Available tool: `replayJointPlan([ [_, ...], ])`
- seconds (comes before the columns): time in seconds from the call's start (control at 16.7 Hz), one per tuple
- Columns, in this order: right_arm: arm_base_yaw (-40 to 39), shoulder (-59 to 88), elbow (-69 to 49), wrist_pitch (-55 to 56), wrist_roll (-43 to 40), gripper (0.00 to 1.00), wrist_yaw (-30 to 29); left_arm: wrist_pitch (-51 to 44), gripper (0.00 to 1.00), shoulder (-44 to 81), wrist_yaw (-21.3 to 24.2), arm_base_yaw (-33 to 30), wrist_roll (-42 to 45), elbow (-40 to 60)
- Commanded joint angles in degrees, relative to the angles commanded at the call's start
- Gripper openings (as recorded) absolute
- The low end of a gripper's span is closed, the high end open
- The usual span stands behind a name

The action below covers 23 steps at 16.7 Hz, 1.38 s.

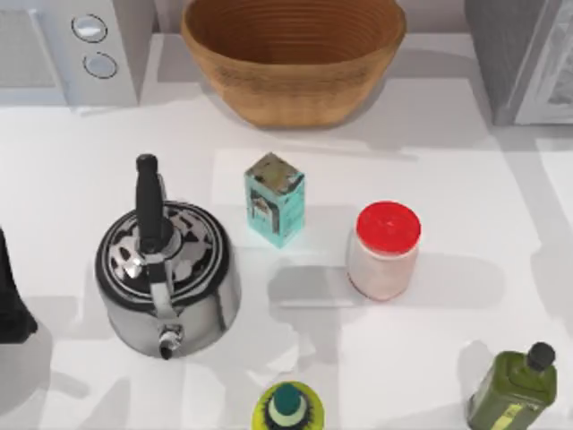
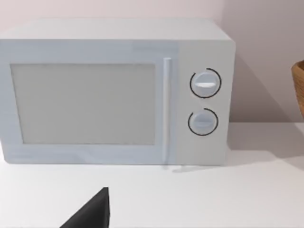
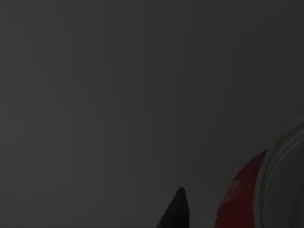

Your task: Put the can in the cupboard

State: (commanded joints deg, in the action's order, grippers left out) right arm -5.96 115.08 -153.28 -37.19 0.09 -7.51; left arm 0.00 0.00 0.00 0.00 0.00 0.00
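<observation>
The right wrist view is dark. At its edge the can (image 3: 240, 194) shows close up as a red side with a silver rim. A dark part of my right gripper (image 3: 176, 211) sits just beside it; whether it holds the can I cannot tell. A grey wall fills the space behind them. In the top view the cupboard (image 1: 528, 58) stands at the far right corner. My left arm (image 1: 11, 305) is parked at the table's left edge, and a dark piece of its gripper (image 2: 92, 213) points toward the microwave (image 2: 118, 92).
A wicker basket (image 1: 291, 63) stands at the back middle and the microwave (image 1: 76, 49) at the back left. On the table are a kettle (image 1: 166, 269), a teal carton (image 1: 275, 199), a red-lidded white jar (image 1: 385, 251), an olive oil bottle (image 1: 517, 385) and a green-capped bottle (image 1: 288, 408).
</observation>
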Motion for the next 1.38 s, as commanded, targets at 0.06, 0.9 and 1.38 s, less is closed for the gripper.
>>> replayJointPlan([
  [0.06,0.1,1.9,-2.2,-0.7,0.3,0.00,0.3,0.0,1.00,0.0,0.0,0.0,0.0,0.0],
  [0.9,0.2,4.6,-5.1,-1.8,0.9,0.53,0.7,0.0,1.00,0.0,0.0,0.0,0.0,0.0],
  [1.38,0.2,4.6,-5.1,-1.8,0.9,1.00,0.7,0.0,1.00,0.0,0.0,0.0,0.0,0.0],
])
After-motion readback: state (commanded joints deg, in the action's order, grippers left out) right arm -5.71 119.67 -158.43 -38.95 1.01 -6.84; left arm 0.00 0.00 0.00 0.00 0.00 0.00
